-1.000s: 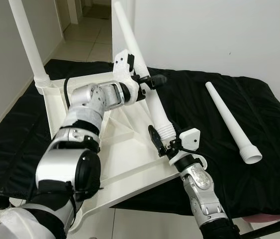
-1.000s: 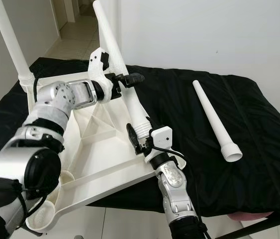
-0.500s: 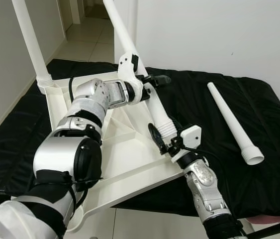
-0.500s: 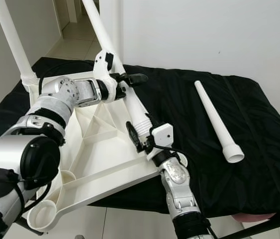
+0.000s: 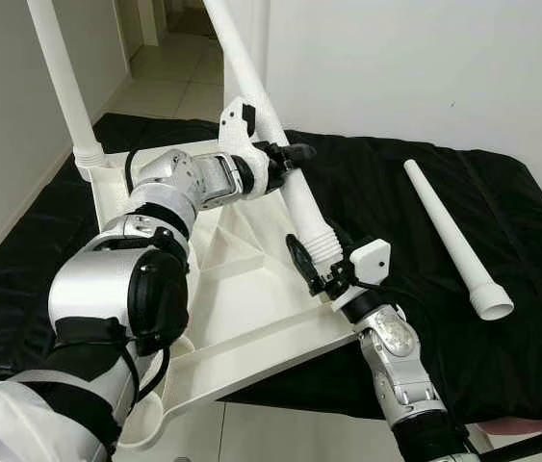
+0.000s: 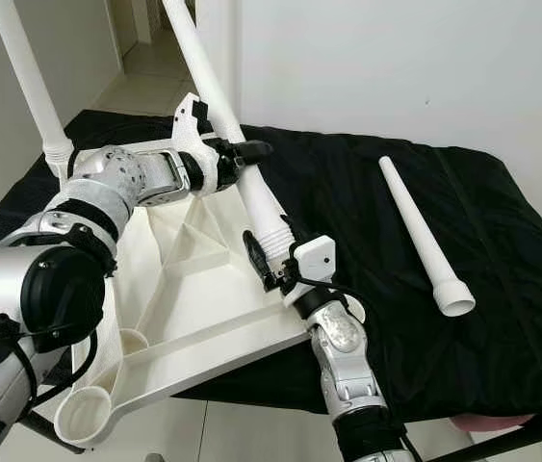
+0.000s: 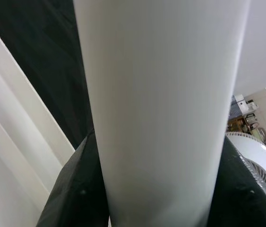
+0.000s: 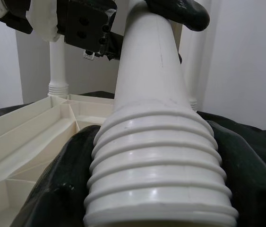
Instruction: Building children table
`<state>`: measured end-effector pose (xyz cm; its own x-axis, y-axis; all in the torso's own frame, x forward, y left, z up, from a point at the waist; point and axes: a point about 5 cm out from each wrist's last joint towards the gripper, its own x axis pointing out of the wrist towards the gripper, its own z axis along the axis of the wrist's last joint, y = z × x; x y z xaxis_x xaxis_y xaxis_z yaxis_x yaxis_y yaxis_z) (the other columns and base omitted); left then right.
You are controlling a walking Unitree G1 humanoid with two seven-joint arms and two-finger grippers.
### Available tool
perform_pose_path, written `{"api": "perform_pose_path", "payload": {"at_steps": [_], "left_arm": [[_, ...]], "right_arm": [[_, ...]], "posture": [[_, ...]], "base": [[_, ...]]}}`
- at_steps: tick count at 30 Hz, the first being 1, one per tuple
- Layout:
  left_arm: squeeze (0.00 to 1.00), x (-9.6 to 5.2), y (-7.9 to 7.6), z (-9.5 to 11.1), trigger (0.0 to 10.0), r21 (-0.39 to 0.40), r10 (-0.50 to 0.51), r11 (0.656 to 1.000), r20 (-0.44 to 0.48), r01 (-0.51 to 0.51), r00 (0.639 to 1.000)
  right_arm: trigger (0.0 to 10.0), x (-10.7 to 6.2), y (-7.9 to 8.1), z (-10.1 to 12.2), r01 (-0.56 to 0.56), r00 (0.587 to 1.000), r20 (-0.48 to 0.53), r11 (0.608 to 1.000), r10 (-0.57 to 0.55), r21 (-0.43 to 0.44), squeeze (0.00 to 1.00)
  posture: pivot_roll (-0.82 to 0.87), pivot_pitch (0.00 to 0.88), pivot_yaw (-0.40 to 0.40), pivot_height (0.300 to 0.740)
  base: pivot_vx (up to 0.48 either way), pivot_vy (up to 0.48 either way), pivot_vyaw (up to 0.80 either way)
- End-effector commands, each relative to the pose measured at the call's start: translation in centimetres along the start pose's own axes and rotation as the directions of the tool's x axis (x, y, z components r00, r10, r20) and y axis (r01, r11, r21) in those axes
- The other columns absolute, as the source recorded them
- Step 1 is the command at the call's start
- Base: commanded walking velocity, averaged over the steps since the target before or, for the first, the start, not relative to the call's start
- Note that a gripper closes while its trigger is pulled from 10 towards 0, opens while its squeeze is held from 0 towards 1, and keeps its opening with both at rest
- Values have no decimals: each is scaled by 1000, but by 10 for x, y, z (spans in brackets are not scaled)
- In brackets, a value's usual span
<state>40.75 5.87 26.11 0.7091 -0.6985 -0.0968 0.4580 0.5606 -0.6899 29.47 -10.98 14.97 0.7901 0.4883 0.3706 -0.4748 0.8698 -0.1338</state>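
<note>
My left tool (image 5: 285, 159) pinched the long white plastic table leg (image 5: 280, 164) partway up its smooth shaft, while my right tool (image 5: 317, 269) clamped the same leg at its ribbed threaded end. The leg slanted upward over the upturned white plastic tabletop (image 5: 242, 289), which lay on the black cloth-covered desk (image 5: 415, 241), its ribbed underside forming shallow compartments. Two white upright legs (image 5: 64, 87) stood in the far corner sockets. A spare white tapered leg (image 5: 453, 241) lay apart on the cloth.
</note>
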Motion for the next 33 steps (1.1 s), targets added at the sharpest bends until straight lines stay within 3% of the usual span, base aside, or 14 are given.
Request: {"api": "perform_pose_path", "payload": {"at_steps": [1,6,7,12,13,20,21,29,30,31,33], "left_arm": [[0,-7,-8,29,0,63,-4,998,121,-3,993],[0,-6,-13,31,0,81,-39,996,120,29,992],[0,-5,-15,30,10000,99,-42,995,108,31,993],[0,-4,-17,31,10000,152,-35,988,109,18,993],[1000,-4,-18,32,10000,155,-41,988,111,24,993],[1000,-4,-20,35,10000,184,-46,983,122,23,991],[0,-4,-20,36,10000,183,-42,983,129,18,991],[0,-7,-19,42,10000,180,-23,984,148,-4,989],[0,-8,-18,45,6706,177,-19,984,166,-11,986],[0,-10,-18,49,0,171,-20,985,189,-13,982],[0,-11,-18,51,0,169,-22,986,202,-13,979]], "right_arm": [[10000,-4,2,-5,-35,999,-25,999,35,-5,0],[10000,-4,2,-5,-40,999,-26,999,40,-6,0],[10000,-5,3,-5,-42,999,-27,999,42,-5,0],[10000,-5,4,-6,-49,998,-31,999,48,-7,0],[10000,-5,4,-6,-49,998,-31,999,49,-8,0],[10000,-6,5,-5,-55,998,-30,998,55,-6,0],[10000,-6,6,-5,-62,998,-30,998,61,-9,0],[10000,-8,8,-5,-73,997,-30,997,72,-14,0],[10000,-8,8,-5,-76,997,-31,997,75,-15,0],[10000,-9,8,-5,-77,997,-32,997,77,-16,0],[10000,-9,8,-6,-78,996,-32,997,77,-18,0]], "posture": [[-47,0,-24,740],[-49,0,-25,740],[-50,0,-25,740],[-53,0,-22,740],[-53,0,-22,740],[-55,0,-20,740],[-57,0,-18,740],[-58,0,-18,740],[-60,0,-16,740],[-62,0,-15,740],[-63,0,-15,740]], "base": [[0,0,0],[0,0,0],[0,0,0],[0,0,0],[0,0,0],[0,0,0],[0,0,0],[0,0,0],[0,0,0],[0,0,0],[0,0,0]]}}
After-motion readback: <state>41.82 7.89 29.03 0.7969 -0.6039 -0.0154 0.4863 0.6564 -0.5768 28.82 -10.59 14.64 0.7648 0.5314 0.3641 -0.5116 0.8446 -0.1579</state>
